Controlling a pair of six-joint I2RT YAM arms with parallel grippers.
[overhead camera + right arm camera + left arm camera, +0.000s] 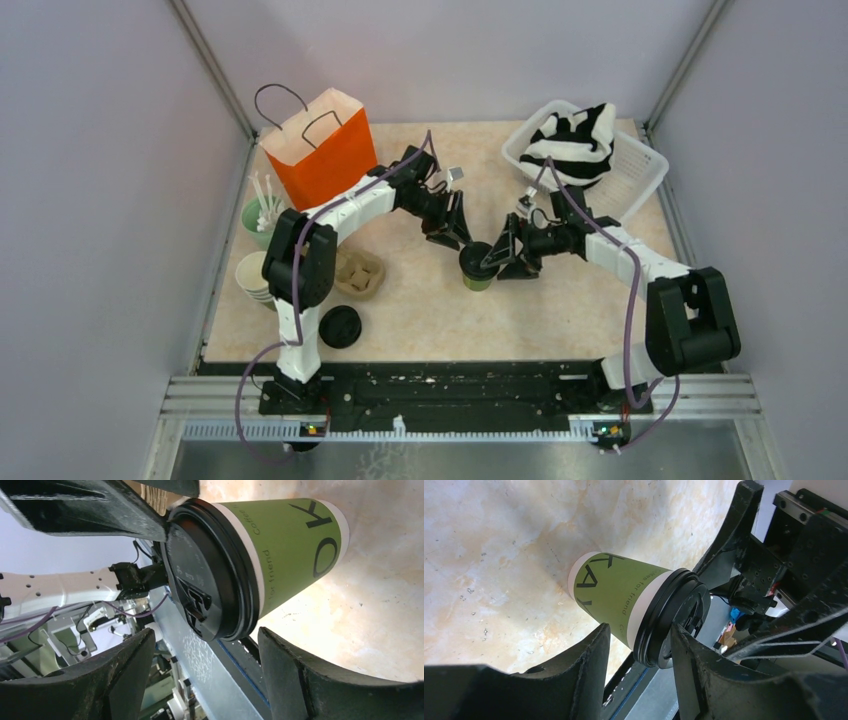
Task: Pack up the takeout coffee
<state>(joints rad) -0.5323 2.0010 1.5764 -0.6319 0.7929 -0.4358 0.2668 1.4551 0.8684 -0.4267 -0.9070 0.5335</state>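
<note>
Green takeout coffee [478, 268] (lidded) between left pincer [455, 240], right pincer [503, 258]

I'm getting soft, even overhead light up top, tabletop [420, 310] washing out a little pale, arms [352, 206] throwing only faint shadows, wrist cams showing my near fingers [574, 680] going dark and blurry, takeout coffee [614, 590] lettering reading sharp, lid [200, 580] catching dull sheen
</note>
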